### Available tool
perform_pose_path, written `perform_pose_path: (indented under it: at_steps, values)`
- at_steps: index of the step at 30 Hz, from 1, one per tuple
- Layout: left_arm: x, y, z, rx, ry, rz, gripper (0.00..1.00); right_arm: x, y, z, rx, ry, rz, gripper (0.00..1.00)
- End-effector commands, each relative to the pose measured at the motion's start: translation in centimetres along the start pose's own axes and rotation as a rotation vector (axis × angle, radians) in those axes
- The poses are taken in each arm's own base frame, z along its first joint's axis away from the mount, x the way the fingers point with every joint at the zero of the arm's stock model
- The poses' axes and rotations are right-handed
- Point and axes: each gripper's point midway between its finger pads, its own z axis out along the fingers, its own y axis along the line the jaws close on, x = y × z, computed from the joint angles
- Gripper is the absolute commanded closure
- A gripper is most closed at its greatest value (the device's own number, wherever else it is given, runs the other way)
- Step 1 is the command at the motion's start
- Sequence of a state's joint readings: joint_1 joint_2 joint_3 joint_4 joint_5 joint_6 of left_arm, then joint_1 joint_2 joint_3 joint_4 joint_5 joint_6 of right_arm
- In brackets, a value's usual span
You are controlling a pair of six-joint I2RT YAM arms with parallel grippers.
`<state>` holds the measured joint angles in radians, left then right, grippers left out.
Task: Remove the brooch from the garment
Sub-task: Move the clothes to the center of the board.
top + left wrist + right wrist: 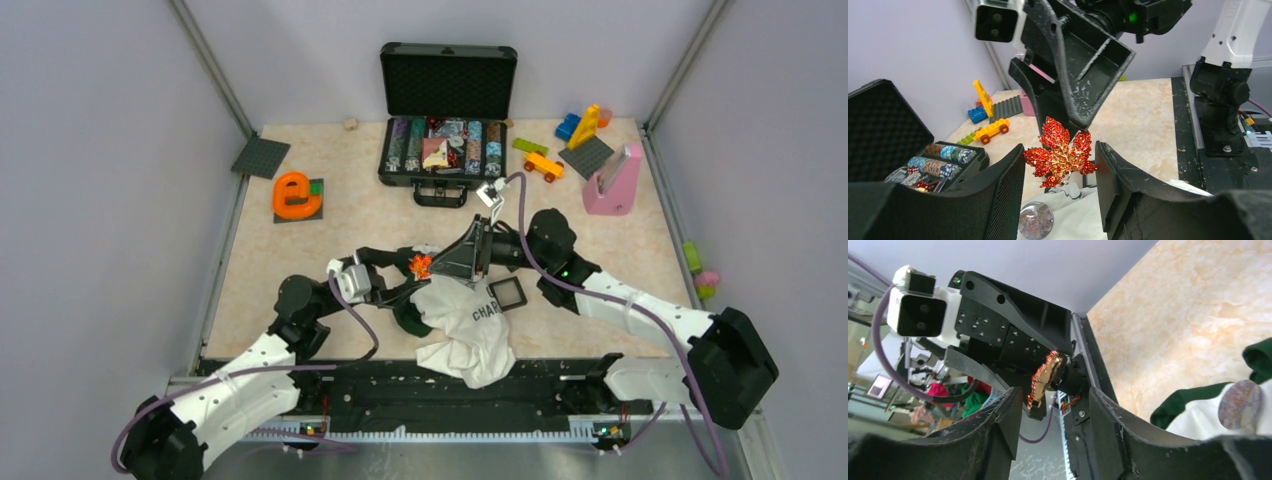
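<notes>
I'm looking at a marbled beige table closed in by pale grey-lilac walls. At the far side an open black case holds rows of chips. An orange letter "e" sits to the left; a toy car, some blocks and a pink stand are to the right.

The white-and-green garment lies crumpled at the near edge. Both arms meet above it, which blocks my overhead view there.

The brooch, a glittery red leaf, is lifted clear of the cloth. It spans the gap of the left gripper, which looks clamped on its edges. The right gripper has its fingers spread, one tip possibly brushing the leaf's top.
</notes>
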<state>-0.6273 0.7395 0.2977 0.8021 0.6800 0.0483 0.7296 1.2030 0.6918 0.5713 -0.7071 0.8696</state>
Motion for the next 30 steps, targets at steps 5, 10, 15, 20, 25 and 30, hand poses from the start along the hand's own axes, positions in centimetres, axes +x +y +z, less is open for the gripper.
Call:
perform_pose_path:
  at_steps: [5, 10, 15, 20, 25, 30]
  values:
    - [0.2, 1.9, -1.3, -0.155, 0.030, 0.004, 0.62, -0.8, -4.0, -3.7, 0.326, -0.061, -0.135, 0.26]
    - [1.2, 2.2, -2.8, -0.237, 0.060, -0.040, 0.62, 2.7, -9.5, -7.5, 0.632, 0.055, -0.200, 0.17]
    - [1.3, 2.3, -3.9, -0.295, 0.062, -0.077, 0.62, 5.4, -13.2, -8.6, 0.760, 0.148, -0.264, 0.15]
    - [1.0, 2.7, -5.1, -0.371, 0.064, -0.120, 0.62, 5.7, -15.9, -6.3, 0.769, 0.167, -0.272, 0.20]
    - [1.3, 3.0, -6.0, -0.419, 0.088, -0.133, 0.62, 5.4, -18.0, -1.4, 0.712, 0.160, -0.279, 0.32]
    - [0.6, 3.0, -6.4, -0.432, 0.078, -0.133, 0.62, 2.7, -19.5, 8.6, 0.577, 0.095, -0.308, 0.46]
